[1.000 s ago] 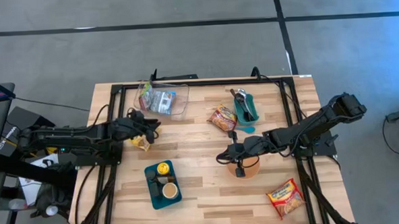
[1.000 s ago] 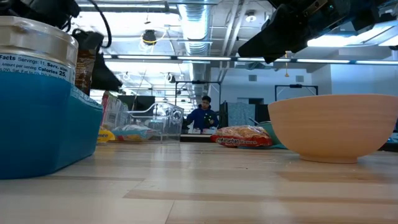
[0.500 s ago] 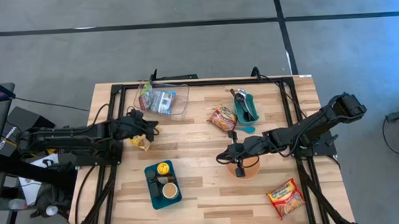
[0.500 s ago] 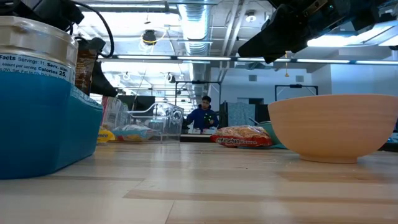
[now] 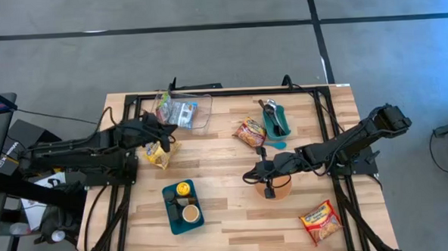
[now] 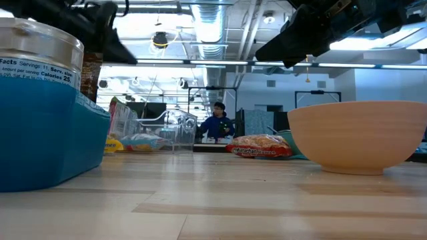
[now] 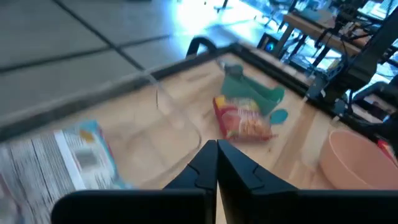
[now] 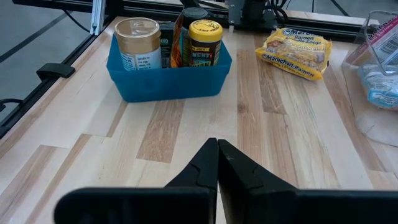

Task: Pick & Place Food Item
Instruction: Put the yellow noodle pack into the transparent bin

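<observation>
Yellow ramen packet (image 8: pixel 295 46), blue bin (image 8: pixel 166 84), peach bowl (image 6: pixel 355 135).

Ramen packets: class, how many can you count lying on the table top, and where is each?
3. A yellow ramen packet by the left gripper, a red one beside the teal tray, an orange one at the near right corner. The clear bin's contents are unclear.

Blue bin (image 6: pixel 40 120) cut off at edge; packet (image 7: pixel 81 158) blurred.
</observation>
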Robot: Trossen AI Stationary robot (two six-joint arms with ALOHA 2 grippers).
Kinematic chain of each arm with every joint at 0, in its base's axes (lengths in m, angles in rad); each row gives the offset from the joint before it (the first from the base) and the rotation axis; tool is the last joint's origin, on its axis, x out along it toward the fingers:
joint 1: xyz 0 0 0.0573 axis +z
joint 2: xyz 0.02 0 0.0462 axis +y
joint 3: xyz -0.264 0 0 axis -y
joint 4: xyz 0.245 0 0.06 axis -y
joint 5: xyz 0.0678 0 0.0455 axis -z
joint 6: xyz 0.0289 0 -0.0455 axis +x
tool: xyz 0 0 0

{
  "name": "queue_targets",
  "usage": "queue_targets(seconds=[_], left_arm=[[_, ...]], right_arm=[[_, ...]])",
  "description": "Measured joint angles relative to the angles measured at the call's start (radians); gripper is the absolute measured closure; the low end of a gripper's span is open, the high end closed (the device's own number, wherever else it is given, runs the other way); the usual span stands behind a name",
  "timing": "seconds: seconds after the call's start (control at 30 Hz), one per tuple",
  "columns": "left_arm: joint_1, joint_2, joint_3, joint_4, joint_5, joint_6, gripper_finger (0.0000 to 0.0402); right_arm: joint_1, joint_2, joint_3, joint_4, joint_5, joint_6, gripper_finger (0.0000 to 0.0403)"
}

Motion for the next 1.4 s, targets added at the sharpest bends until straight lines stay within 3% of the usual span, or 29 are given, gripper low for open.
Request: queue_targets(seconds=[0.27, 0.57, 0.93, 1.4], left_arm=[[0.051, 0.000, 0.129, -0.027, -0.001, 0.125, 0.0401], [0.118, 0.000, 0.207, -0.251, -0.001, 0.120, 0.0401], [0.271, 0.000, 0.210, -0.551, 0.003, -0.065, 0.0401], [0.449, 0.069, 0.211, -0.802, 0.173, -0.120, 0.0401]], right_arm=[[0.000, 0.000, 0.000, 0.000, 0.000, 0.000, 0.0403], [0.000, 0.000, 0.000, -0.001, 0.000, 0.000, 0.0403], [0.000, 0.000, 0.000, -0.001, 0.000, 0.000, 0.0403], [0.000, 0.000, 0.000, -0.001, 0.000, -0.001, 0.0403]])
